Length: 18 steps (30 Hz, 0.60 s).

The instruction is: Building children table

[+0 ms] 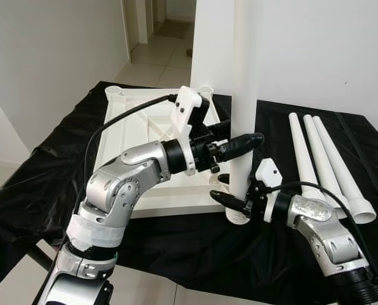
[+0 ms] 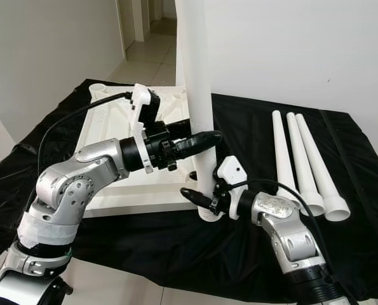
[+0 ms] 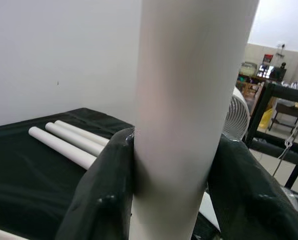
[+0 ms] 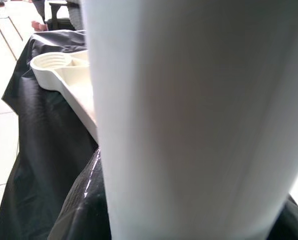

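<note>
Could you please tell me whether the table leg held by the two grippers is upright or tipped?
Upright: the table leg is held vertically near the tabletop's corner, left gripper above, right gripper near its base.

Tabletop (image 1: 138,136) left; three loose legs (image 1: 325,165) right; upright leg (image 1: 244,95) between.

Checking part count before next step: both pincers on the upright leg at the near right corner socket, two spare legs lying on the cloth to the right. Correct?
Not quite: three spare legs lie on the black cloth, not two, as the left eye view shows. The rest holds: the left pincer and right pincer are both on the upright leg at the tabletop's near right corner.
</note>
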Available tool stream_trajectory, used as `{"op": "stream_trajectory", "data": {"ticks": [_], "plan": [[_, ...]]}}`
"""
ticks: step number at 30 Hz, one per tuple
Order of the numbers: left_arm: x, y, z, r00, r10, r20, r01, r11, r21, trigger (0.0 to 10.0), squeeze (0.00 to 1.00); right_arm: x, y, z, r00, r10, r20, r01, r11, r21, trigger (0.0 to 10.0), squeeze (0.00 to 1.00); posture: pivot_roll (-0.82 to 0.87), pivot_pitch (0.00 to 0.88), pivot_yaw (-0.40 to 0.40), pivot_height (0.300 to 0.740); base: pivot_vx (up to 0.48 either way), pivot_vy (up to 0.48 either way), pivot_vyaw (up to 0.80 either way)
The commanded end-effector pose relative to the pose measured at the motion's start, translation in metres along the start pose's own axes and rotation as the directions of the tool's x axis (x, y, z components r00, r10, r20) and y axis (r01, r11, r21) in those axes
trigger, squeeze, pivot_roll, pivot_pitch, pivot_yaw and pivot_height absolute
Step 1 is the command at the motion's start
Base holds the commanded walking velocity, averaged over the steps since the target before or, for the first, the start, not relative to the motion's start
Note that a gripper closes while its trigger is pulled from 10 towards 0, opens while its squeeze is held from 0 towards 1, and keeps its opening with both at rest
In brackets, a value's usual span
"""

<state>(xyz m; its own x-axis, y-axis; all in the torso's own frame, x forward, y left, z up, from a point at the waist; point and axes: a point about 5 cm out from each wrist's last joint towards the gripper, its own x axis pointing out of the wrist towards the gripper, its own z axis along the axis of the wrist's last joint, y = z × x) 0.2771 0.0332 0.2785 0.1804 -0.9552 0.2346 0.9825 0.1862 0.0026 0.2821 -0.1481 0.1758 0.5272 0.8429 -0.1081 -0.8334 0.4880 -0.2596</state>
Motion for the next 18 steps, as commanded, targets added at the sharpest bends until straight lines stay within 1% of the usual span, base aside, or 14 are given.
{"op": "stream_trajectory", "data": {"ticks": [1, 9, 10, 13, 14, 16, 17, 18], "plan": [[0.001, -0.008, 0.006, 0.991, -0.130, 0.013, 0.130, 0.991, 0.011, 0.0, 0.00, -0.001, -0.001, 0.002, 1.000, 0.006, 0.000, -0.006, 0.999, -0.031, 10.0, 0.00, 0.00, 0.000, 0.013, 0.740, 0.000, 0.000, 0.00], [0.000, -0.009, 0.007, 0.991, -0.133, 0.018, 0.133, 0.991, 0.001, 0.0, 0.00, -0.001, 0.000, 0.002, 1.000, 0.002, 0.002, -0.002, 1.000, -0.025, 10.0, 0.00, 0.00, 0.000, 0.015, 0.740, 0.000, 0.000, 0.00], [0.001, -0.006, 0.005, 0.994, -0.111, -0.018, 0.112, 0.994, 0.010, 10.0, 0.00, 0.000, -0.002, 0.001, 1.000, -0.002, 0.001, 0.002, 1.000, 0.002, 10.0, 1.00, 0.00, 0.000, 0.014, 0.740, 0.000, 0.000, 0.00], [0.002, -0.005, 0.004, 0.994, -0.098, -0.040, 0.099, 0.995, 0.017, 10.0, 0.00, 0.000, -0.002, 0.001, 1.000, -0.004, 0.002, 0.004, 1.000, 0.021, 10.0, 1.00, 0.00, 0.000, 0.014, 0.740, 0.000, 0.000, 0.00], [0.004, 0.000, 0.004, 0.997, -0.055, -0.052, 0.056, 0.998, 0.017, 10.0, 0.00, 0.000, -0.005, 0.002, 1.000, -0.027, 0.010, 0.026, 0.999, 0.030, 10.0, 1.00, 0.00, 0.000, 0.013, 0.740, 0.000, 0.000, 0.00], [0.007, 0.010, 0.008, 0.999, 0.029, -0.046, -0.029, 1.000, 0.006, 10.0, 0.00, 0.002, -0.009, 0.003, 0.997, -0.078, 0.020, 0.077, 0.997, 0.012, 10.0, 1.00, 0.00, 0.000, 0.013, 0.740, 0.000, 0.000, 0.00], [0.008, 0.014, 0.009, 0.997, 0.057, -0.046, -0.057, 0.998, 0.007, 10.0, 0.00, 0.003, -0.011, 0.004, 0.995, -0.093, 0.024, 0.093, 0.996, 0.007, 10.0, 1.00, 0.00, 0.000, 0.014, 0.740, 0.000, 0.000, 0.00], [0.008, 0.014, 0.009, 0.997, 0.057, -0.046, -0.057, 0.998, 0.007, 10.0, 0.00, 0.003, -0.011, 0.004, 0.995, -0.093, 0.024, 0.093, 0.996, 0.007, 10.0, 1.00, 0.00, 0.000, 0.014, 0.740, 0.000, 0.000, 0.00]]}}
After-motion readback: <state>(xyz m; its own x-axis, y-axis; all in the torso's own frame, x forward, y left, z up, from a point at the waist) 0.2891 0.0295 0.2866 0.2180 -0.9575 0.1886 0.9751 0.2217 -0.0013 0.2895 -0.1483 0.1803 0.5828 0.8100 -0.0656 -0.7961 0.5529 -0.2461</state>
